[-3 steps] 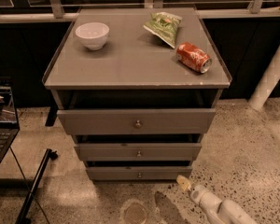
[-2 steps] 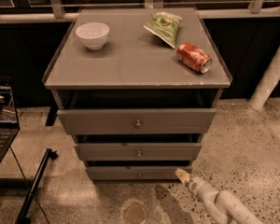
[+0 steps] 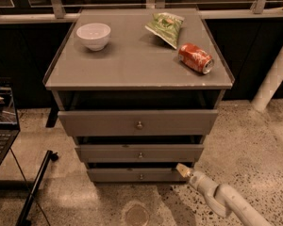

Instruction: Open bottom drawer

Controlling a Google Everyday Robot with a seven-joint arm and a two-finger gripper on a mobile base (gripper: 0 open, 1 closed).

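The bottom drawer is the narrowest, lowest grey front of the grey cabinet, with a small round metal knob at its centre. The mid-sized drawer and the widest top drawer stand above it, each pulled out a little further than the one below. My gripper is at the end of the pale arm coming in from the lower right. Its tip is at the right end of the bottom drawer's front, just under the middle drawer's right corner.
On the cabinet top stand a white bowl, a green chip bag and a red soda can lying on its side. A laptop is at the left, a black rod on the floor, a white pipe at right.
My arm has moved forward, from the floor in front of the cabinet to the right end of the bottom drawer front. The drawers have not moved.
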